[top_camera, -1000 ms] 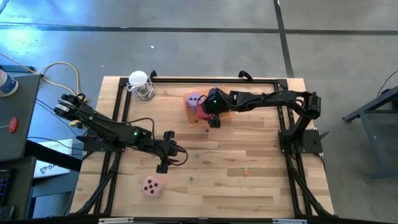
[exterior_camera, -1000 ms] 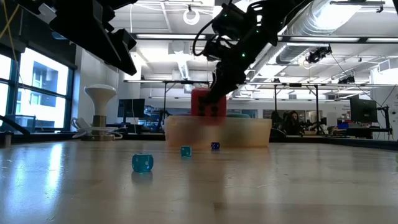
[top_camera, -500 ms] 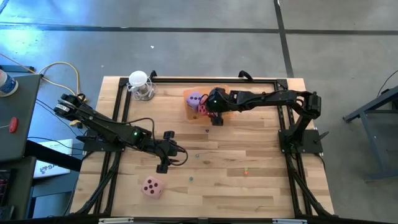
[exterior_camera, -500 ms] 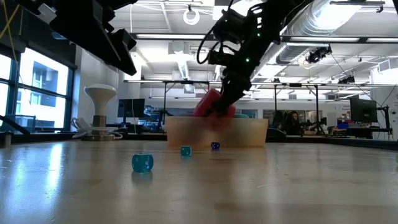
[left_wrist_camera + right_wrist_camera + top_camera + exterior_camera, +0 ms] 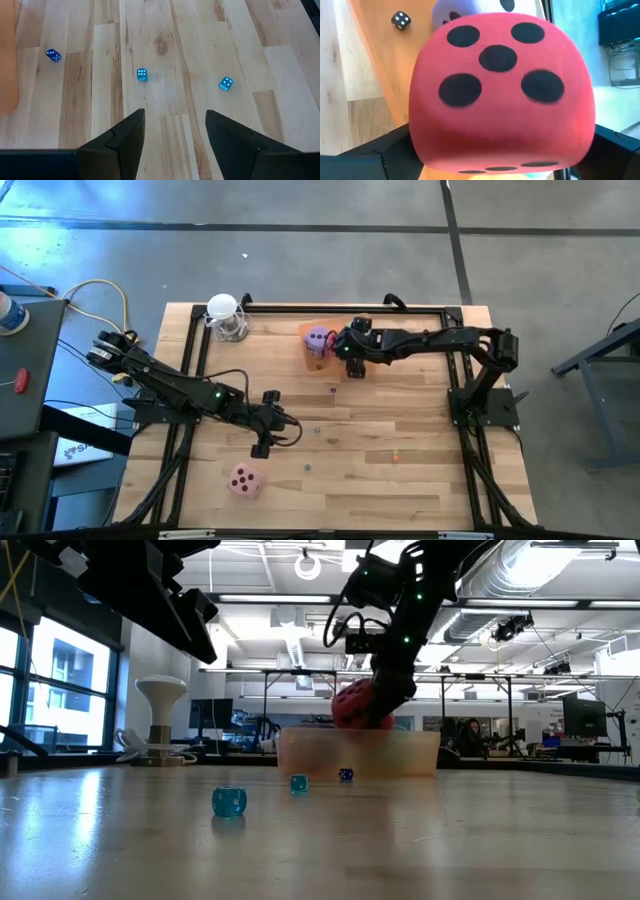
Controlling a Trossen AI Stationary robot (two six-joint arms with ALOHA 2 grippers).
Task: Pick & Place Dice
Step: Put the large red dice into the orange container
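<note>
1. Wooden plank table inside a black frame, open lab room behind it in the low view.
2. Right gripper sits at the far-centre of the table over the shallow orange tray, jaws spread wide and clamped on the red die; right wrist view shows the five-pip face filling the gap between the fingers.
3. Key relation: red die hangs with its lower part behind the tray's rim in the low view, not resting in it. Judgement: release is a short drop, straight down.
4. Purple die is already in the tray, just beside the held die on the side toward the left arm; right wrist view shows it right behind the red one, a tiny black die near it on the tray floor.
5. Pink die lies on the near-left table, well apart from the tray; left gripper is the nearer one, die toward the table's near edge from it.
6. Left gripper hovers mid-table, fingers parted, nothing between them; three small blue dice lie ahead of it.
7. Teal-green die: visible in the low view.
</note>
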